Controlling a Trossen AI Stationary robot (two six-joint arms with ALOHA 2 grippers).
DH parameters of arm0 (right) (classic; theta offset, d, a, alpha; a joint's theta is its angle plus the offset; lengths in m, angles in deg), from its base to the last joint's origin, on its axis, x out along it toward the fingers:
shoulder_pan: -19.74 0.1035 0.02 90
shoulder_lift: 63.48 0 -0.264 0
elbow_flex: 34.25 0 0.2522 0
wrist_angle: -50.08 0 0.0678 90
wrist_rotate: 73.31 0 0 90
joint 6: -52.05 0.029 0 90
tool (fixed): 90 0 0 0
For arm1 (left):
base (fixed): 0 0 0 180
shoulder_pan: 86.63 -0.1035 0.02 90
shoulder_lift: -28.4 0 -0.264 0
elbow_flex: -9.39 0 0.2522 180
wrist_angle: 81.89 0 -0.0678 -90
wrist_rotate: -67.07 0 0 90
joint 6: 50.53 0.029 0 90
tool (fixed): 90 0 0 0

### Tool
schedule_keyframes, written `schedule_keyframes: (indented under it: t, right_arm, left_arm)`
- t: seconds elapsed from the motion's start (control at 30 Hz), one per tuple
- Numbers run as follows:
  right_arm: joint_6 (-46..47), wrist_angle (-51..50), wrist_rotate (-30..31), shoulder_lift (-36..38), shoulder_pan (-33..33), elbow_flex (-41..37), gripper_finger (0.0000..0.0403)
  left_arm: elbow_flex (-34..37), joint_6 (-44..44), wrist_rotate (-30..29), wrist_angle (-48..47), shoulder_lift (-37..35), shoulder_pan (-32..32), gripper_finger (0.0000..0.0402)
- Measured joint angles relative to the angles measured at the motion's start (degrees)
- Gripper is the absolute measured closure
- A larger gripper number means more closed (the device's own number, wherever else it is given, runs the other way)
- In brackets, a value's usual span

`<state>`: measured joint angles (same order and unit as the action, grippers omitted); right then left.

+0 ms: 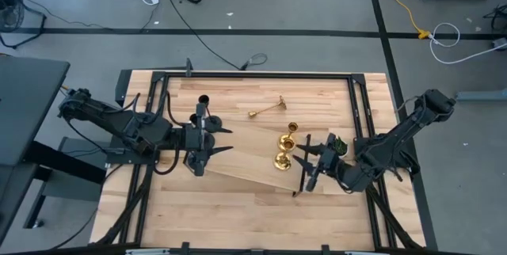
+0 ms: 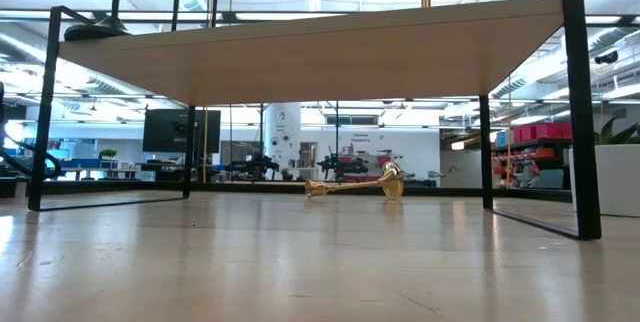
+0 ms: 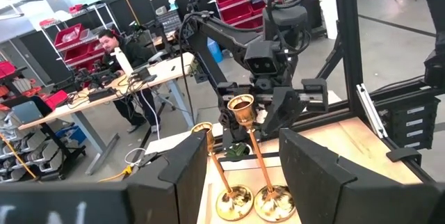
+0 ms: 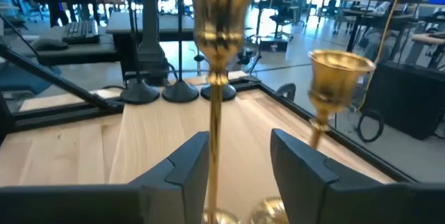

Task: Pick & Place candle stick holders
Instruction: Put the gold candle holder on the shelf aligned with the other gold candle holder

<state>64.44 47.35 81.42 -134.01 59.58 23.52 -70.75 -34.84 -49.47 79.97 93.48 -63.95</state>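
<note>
Two gold candle stick holders (image 1: 285,141) stand upright in a row on the raised wooden board (image 1: 245,168). A third gold one (image 1: 269,110) lies on its side on the table behind the board and also shows in the low view (image 2: 355,187). Black holders (image 4: 179,92) stand on their disc bases at the board's left part. My right gripper (image 1: 301,164) is open, and its fingertips are just short of the nearest gold holder's stem (image 4: 216,123). My left gripper (image 1: 223,139) is open and empty, level, and points at the gold holders (image 3: 245,113).
A small pot with a green plant (image 1: 337,143) stands right beside my right gripper. The black table frame (image 1: 356,97) runs along the edges. The board's thin black legs (image 2: 575,112) stand on the table. A person (image 3: 111,43) sits at a desk beyond the table.
</note>
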Motion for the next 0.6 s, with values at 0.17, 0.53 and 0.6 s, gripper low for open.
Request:
schedule_keyframes:
  t: [0.17,0.53,0.6]
  right_arm:
    - [11.32,-14.42,0.80,4.24,1.86,0.00,0.0237]
    - [39.60,-49.16,-3.86,17.32,0.48,0.00,0.0273]
    - [40.12,-51.75,-5.67,19.26,-0.97,0.00,0.0281]
  left_arm:
    - [0.01,-0.02,0.00,0.00,0.00,0.00,0.0220]
    - [0.01,-0.01,0.00,0.02,0.00,0.00,0.0220]
    - [0.02,-0.02,0.00,0.04,0.00,0.00,0.0220]
